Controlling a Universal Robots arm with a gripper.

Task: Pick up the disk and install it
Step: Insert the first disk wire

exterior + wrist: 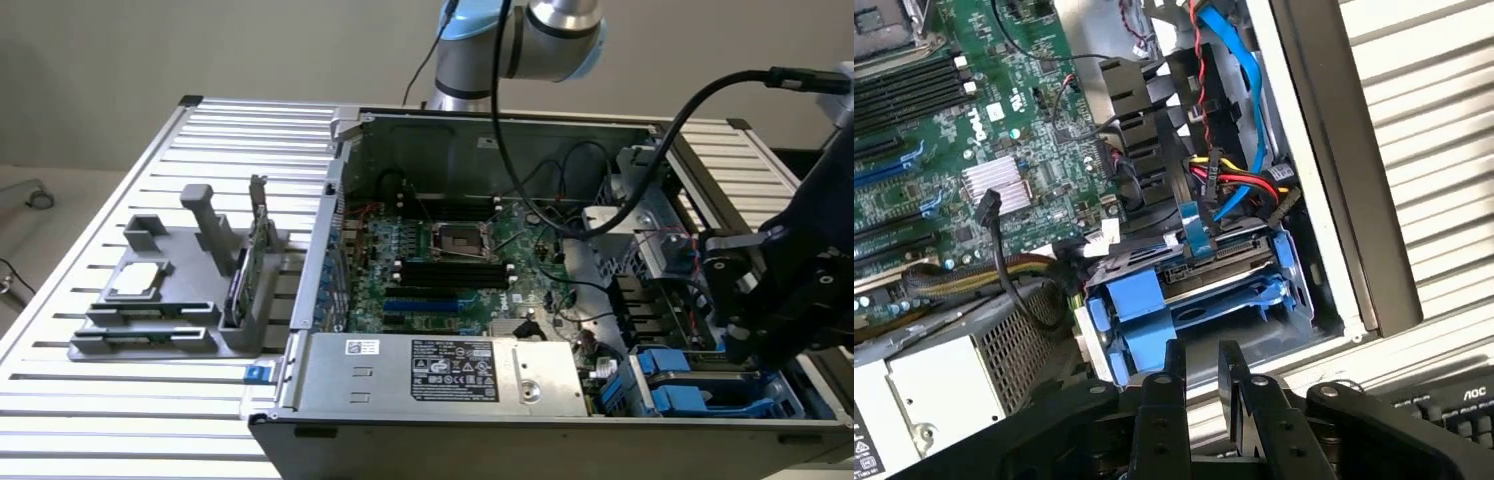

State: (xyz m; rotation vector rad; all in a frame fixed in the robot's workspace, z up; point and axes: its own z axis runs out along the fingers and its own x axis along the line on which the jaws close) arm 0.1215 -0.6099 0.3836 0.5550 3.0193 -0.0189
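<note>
Blue-railed, the disk (1184, 290) is seen lodged crosswise in the drive bay (1082, 325) just ahead of the fingers (1174, 368), which are held slightly parted, gripping nothing.

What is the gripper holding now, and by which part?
Nothing, it seems: the gripper hangs open and empty, close to the disk.

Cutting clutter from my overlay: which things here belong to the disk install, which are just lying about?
Job: disk in blue carrier, sitting in the computer case bay; gripper close to it.
Lying about: silver chip and green card, on the grey holder beside the case.
</note>
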